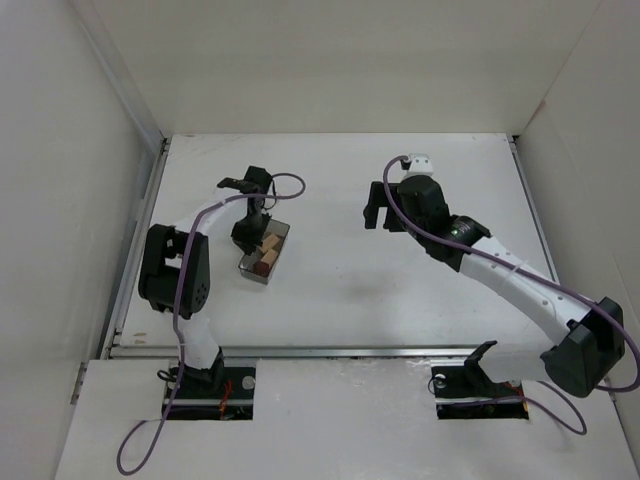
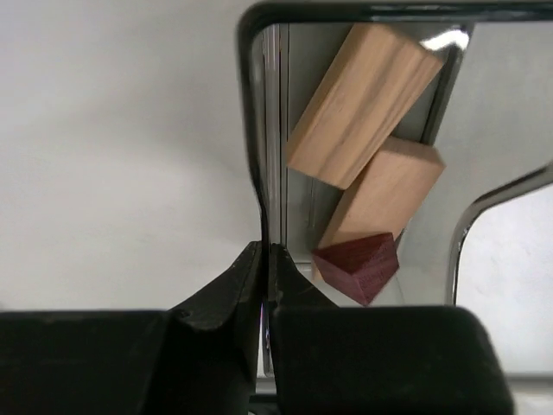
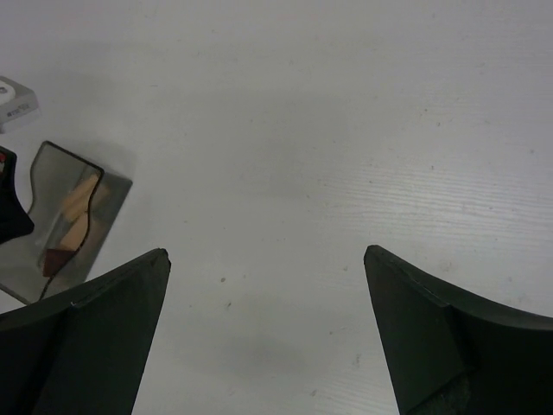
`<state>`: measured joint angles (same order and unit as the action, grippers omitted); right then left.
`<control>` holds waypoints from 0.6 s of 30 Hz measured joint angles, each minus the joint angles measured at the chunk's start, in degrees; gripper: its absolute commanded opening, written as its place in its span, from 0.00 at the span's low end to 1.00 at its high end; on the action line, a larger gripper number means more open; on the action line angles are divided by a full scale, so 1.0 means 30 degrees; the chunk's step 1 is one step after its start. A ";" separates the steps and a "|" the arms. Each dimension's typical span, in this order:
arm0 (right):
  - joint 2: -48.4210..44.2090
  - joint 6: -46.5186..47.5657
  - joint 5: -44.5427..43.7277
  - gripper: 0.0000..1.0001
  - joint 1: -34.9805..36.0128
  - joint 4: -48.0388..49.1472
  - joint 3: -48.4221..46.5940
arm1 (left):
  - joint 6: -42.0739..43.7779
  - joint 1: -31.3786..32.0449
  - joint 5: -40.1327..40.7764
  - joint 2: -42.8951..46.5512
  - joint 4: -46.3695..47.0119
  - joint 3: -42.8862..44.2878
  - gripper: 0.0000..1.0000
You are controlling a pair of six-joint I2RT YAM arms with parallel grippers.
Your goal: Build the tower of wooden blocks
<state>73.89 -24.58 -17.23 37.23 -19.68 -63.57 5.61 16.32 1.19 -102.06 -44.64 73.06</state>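
The left pincer (image 2: 266, 259) seemingly clamps the bin (image 2: 275, 130) wall, wood blocks (image 2: 363, 104) partly hidden; right pincer (image 3: 268, 285) gapes apart.

Bright even light, glare on bin (image 2: 445, 39)

no text, label, brand or number can be read; dark marks on a small white piece (image 3: 12, 102) are too blurred.

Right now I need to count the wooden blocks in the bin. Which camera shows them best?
Left wrist: two tan blocks and a dark red block sit close up, unobstructed, inside the bin. Top external shows them tiny, partly under the arm; right wrist shows them small at its left edge, through the bin wall.
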 measured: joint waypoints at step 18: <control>-0.2193 -0.0022 -0.3089 1.00 0.0000 -0.0721 0.0503 | 0.9173 0.8699 1.8812 -0.4029 1.3107 -0.0634 0.07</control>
<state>67.31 -24.64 -26.50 37.23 -21.85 -62.06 33.12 42.41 57.63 -114.15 -5.32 71.16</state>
